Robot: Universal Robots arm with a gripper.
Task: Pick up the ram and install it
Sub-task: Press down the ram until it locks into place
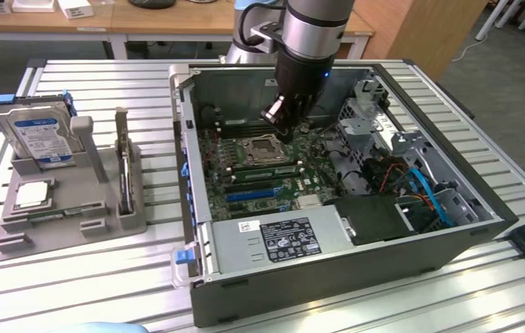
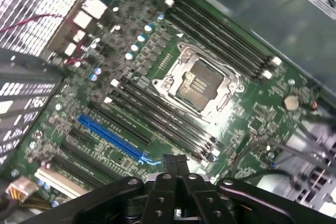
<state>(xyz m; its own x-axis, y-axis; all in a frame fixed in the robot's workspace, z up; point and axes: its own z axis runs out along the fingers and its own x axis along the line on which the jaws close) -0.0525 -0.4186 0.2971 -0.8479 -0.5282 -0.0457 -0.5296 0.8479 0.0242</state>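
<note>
The gripper (image 1: 279,125) has its fingers pressed together, holding nothing, and hangs inside the open case (image 1: 336,277) just above the CPU socket (image 1: 263,146) on the motherboard (image 2: 157,108). A ram (image 1: 59,212) lies flat at the near edge of the grey holder (image 1: 68,229), well apart at the exterior view's left, below the hard drive (image 1: 40,135)

Even, fairly bright overhead room light covers the exterior view, with the slatted table (image 1: 105,277) pale and washed and the inside of the computer case (image 1: 336,263) darker, shaded by its walls and the arm (image 1: 313,41). In the wrist view a bright glare patch sits on the motherboard (image 2: 157,103) beside the processor socket (image 2: 199,85). That view is soft and blurred overall, most at the metal grille (image 2: 37,3) and the cables (image 2: 294,150).
</note>
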